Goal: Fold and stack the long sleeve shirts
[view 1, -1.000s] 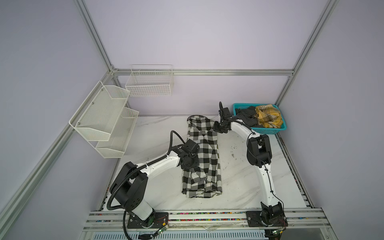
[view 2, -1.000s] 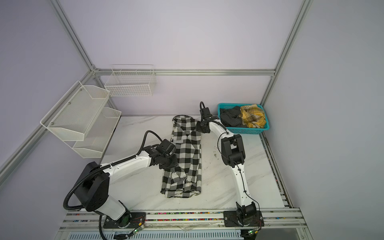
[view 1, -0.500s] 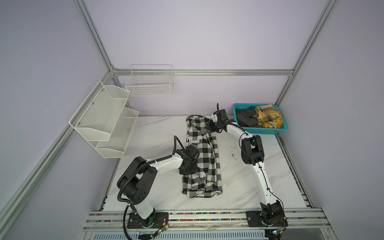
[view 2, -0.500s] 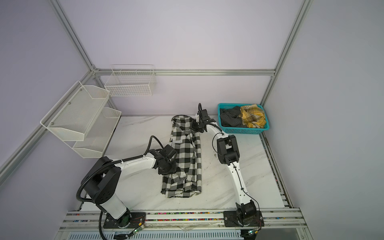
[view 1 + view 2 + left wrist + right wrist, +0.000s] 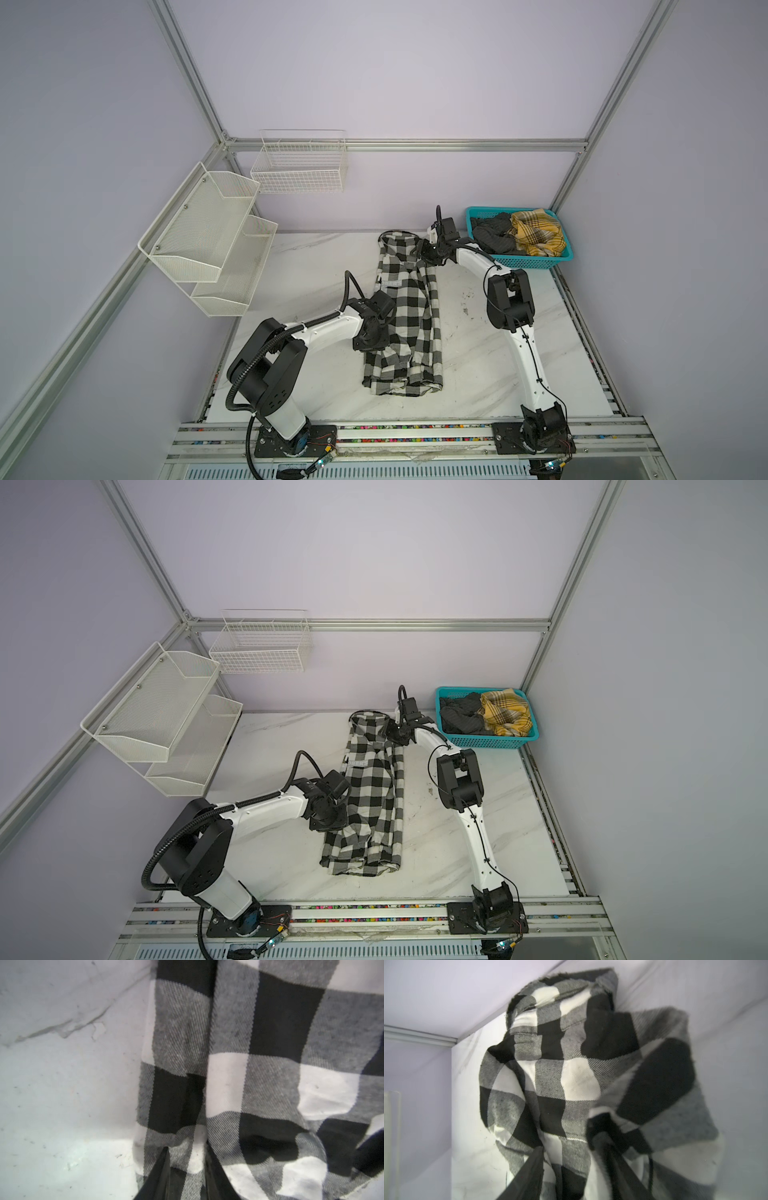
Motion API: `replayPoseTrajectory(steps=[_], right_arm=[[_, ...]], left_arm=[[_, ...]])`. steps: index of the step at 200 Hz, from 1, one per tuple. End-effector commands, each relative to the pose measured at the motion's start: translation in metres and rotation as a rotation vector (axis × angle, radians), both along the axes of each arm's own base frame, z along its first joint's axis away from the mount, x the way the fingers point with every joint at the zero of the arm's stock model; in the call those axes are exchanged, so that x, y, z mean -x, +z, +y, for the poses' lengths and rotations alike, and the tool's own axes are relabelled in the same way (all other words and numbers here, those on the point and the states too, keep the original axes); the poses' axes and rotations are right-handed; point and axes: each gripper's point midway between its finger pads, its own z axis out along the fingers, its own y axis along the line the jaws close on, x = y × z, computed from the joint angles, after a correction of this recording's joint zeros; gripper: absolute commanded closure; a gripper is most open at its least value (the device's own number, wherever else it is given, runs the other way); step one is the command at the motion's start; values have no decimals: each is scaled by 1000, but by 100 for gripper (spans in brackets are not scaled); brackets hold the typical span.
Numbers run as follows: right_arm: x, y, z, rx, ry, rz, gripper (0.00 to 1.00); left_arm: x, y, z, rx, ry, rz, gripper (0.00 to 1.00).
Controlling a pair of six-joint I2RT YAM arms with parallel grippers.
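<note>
Your left fingers [image 5: 158,1178] are parted over the soft black-and-white checked long sleeve shirt [image 5: 409,307]; your right fingers [image 5: 527,1178] look parted, probably loose. Regrip, then fold evenly.

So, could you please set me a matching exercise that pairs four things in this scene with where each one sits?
Things:
1. black-and-white checked cloth shirt
2. teal plastic basket
3. white wire basket
4. white mesh two-tier shelf

Places:
A. against the left wall
B. at the far right corner of the white marble table
C. hung against the back wall
D. laid lengthwise along the table's middle

Pairs: 1-D, 2-B, 3-C, 4-A.
</note>
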Motion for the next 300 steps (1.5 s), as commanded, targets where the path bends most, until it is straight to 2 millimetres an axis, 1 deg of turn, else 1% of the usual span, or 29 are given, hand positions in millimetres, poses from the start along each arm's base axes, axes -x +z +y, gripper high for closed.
replayPoseTrajectory(steps=[1, 17, 41, 54, 65, 73, 84, 88, 94, 98, 105, 113, 129, 150, 172, 188, 208, 221, 232, 241, 247, 256, 260, 269, 274, 277, 285, 293, 300], right_arm=[[15, 40, -23, 106, -29, -25, 43], [33, 39, -29, 160, -16, -9, 43], [62, 31, -34, 247, 0, 9, 43], [72, 25, -38, 287, -5, 14, 44], [76, 18, -41, 295, -12, 24, 45], [74, 13, -44, 311, -22, 29, 47], [67, 14, -44, 337, -16, 16, 53], [64, 15, -44, 348, -13, 11, 57], [59, 16, -42, 354, -9, 5, 69], [55, 19, -41, 353, -7, -3, 74], [50, 19, -39, 356, -3, -9, 79], [45, 20, -36, 354, 0, -16, 82], [37, 11, -32, 351, 4, -13, 85], [27, -14, -32, 380, 5, 6, 88], [16, -33, -32, 385, 6, 13, 88], [11, -46, -28, 384, 16, 17, 89], [8, -61, -23, 377, 33, 31, 88], [8, -65, -20, 367, 44, 42, 88], [9, -61, -17, 352, 59, 41, 86], [11, -51, -12, 335, 72, 30, 83], [12, -37, -9, 322, 78, 10, 78], [14, -14, -4, 304, 85, -21, 68], [15, 0, -2, 296, 86, -40, 64], [19, 24, -1, 301, 83, -69, 58], [23, 37, -2, 308, 77, -79, 55], [25, 46, -3, 313, 73, -88, 55], [34, 62, -5, 326, 68, -93, 53], [47, 73, -7, 344, 68, -95, 52], [61, 80, -9, 364, 69, -95, 51]], left_arm=[[-27, 48, -16, 57, -16, -123, 70], [-32, 60, -22, 88, -14, -142, 70], [-37, 76, -29, 125, -25, -163, 67], [-39, 80, -29, 133, -26, -174, 66], [-38, 80, -26, 130, -25, -173, 66], [-38, 77, -23, 126, -22, -164, 66], [-36, 76, -20, 129, -13, -152, 67], [-35, 75, -19, 131, -8, -150, 67], [-34, 75, -18, 135, -1, -148, 67], [-34, 76, -18, 138, 3, -149, 67], [-33, 75, -18, 144, 6, -149, 67], [-33, 75, -18, 149, 9, -149, 67], [-32, 71, -18, 153, 12, -140, 68], [-31, 62, -16, 141, 22, -121, 69], [-25, 52, -15, 147, 38, -89, 69], [-19, 45, -11, 138, 45, -72, 70], [-6, 36, -2, 127, 68, -47, 70], [2, 32, 2, 129, 78, -32, 70], [7, 31, 4, 131, 76, -30, 70], [7, 35, 7, 130, 76, -41, 69], [5, 40, 8, 132, 78, -54, 67], [1, 50, 9, 148, 79, -82, 65], [-1, 53, 10, 152, 81, -89, 64], [-7, 59, 10, 161, 84, -102, 63], [-11, 63, 9, 169, 85, -112, 63], [-13, 75, 8, 194, 83, -141, 63], [-17, 82, 6, 210, 78, -154, 63], [-21, 88, 1, 227, 66, -160, 62], [-23, 93, -3, 246, 51, -167, 61]])
